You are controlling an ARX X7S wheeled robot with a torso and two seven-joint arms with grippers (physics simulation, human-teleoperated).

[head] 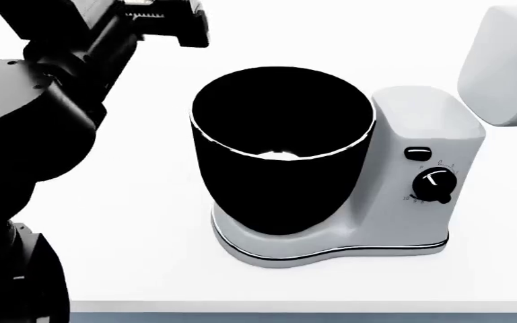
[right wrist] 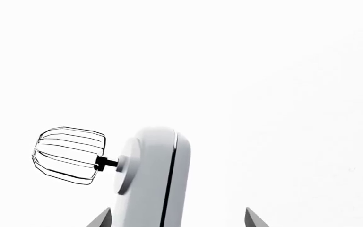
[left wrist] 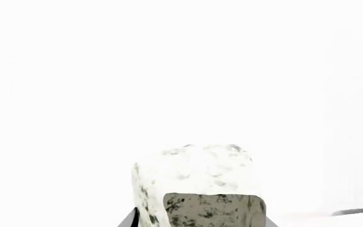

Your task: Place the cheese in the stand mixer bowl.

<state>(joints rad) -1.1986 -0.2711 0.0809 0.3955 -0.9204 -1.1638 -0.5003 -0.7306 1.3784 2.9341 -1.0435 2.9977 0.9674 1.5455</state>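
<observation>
The cheese [left wrist: 197,182], a cream-white chunk with blue-grey speckles, sits between the two fingers of my left gripper [left wrist: 197,222], which is shut on it. In the head view the left gripper [head: 159,20] is raised at the far left of the stand mixer bowl [head: 281,145], and the cheese is hidden there. The bowl is deep, glossy black with a thin light rim, and sits on the grey mixer base. My right gripper [right wrist: 178,220] is open with its fingers wide apart. The mixer's tilted-up head [right wrist: 150,175] shows beyond them.
The light grey mixer body [head: 425,175] with a black dial stands right of the bowl. Its raised head [head: 505,64] is at the top right. A wire whisk [right wrist: 68,153] hangs from the head. The white counter's front edge [head: 285,311] runs along the bottom.
</observation>
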